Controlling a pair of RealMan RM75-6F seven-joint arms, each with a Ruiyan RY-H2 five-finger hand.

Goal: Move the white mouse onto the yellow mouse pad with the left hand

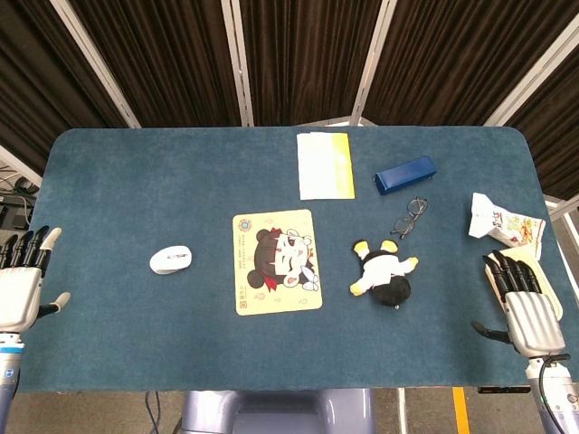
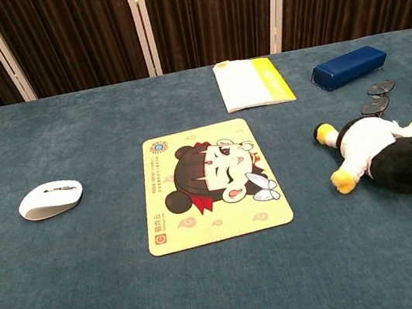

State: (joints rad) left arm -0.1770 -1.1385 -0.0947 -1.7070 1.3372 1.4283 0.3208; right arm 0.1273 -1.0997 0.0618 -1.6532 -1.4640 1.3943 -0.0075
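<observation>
A: Report the position of the white mouse [image 1: 171, 259].

B: It rests on the blue table [image 1: 136, 181], left of the yellow mouse pad [image 1: 277, 261] and apart from it. Nothing touches it. The pad lies flat near the table centre, cartoon print facing up.

A: State of the left hand [image 1: 20, 287]?

B: At the left table edge, well apart from the mouse. Fingers extended and spread, holding nothing. It appears in the head view only.

A: And the right hand [image 1: 525, 307]?

B: At the right table edge, fingers extended, likewise holding nothing, just below a snack packet [image 1: 503, 221].

A: Other items on the table?

B: A penguin plush toy [image 1: 384, 274] lies right of the pad. Eyeglasses [image 1: 409, 217] sit just above the toy. A blue case [image 1: 405, 174] and a white and yellow booklet [image 1: 324, 165] lie toward the far edge.
</observation>
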